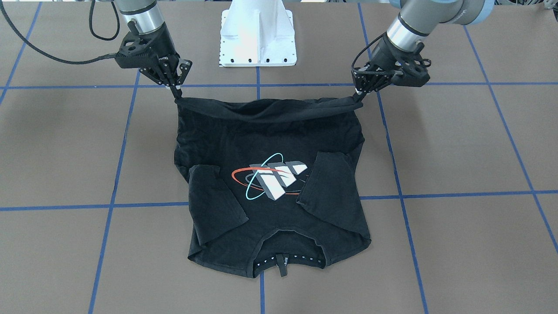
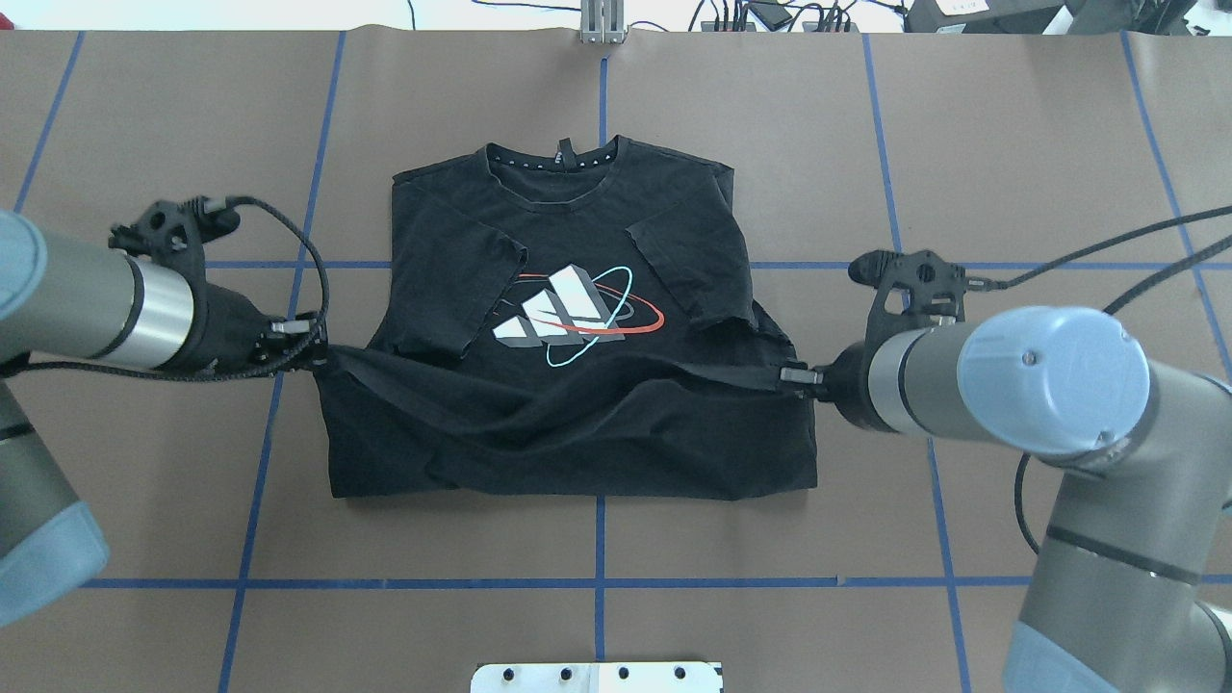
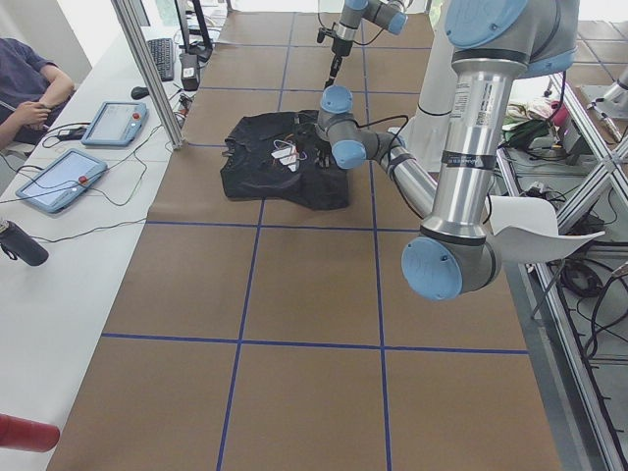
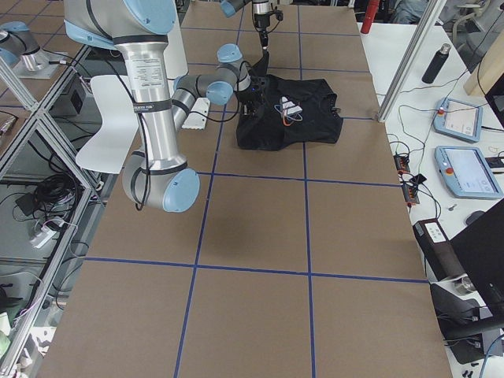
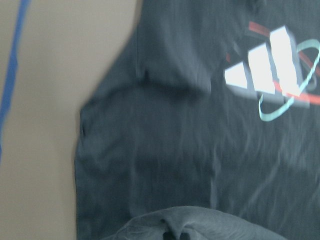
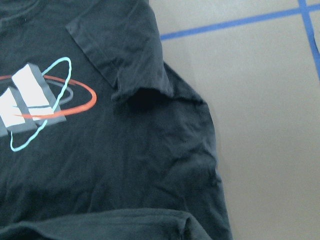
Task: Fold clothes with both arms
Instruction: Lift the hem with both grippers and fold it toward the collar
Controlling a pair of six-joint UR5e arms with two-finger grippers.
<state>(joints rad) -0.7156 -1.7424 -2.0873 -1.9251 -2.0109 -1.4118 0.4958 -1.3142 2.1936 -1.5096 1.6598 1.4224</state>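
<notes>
The black T-shirt [image 1: 270, 139] lies face up on the brown table, collar [image 1: 283, 259] away from the robot. Both short sleeves are folded in over the chest beside the grey-white graphic with red and teal rings [image 1: 274, 179]. My left gripper [image 1: 358, 99] is shut on one hem corner and my right gripper [image 1: 177, 97] on the other. They hold the hem edge raised and stretched between them. The overhead view shows the left gripper [image 2: 320, 358] and the right gripper [image 2: 797, 375] carrying the hem over the shirt's lower half [image 2: 577, 452]. Bunched hem fills the bottom of the left wrist view [image 5: 175, 225].
The white pedestal base [image 1: 258, 35] stands just behind the lifted hem. Blue tape lines [image 2: 599, 539] grid the brown table. A side bench with tablets [image 3: 59, 182] and a seated person [image 3: 29, 83] runs along the far side.
</notes>
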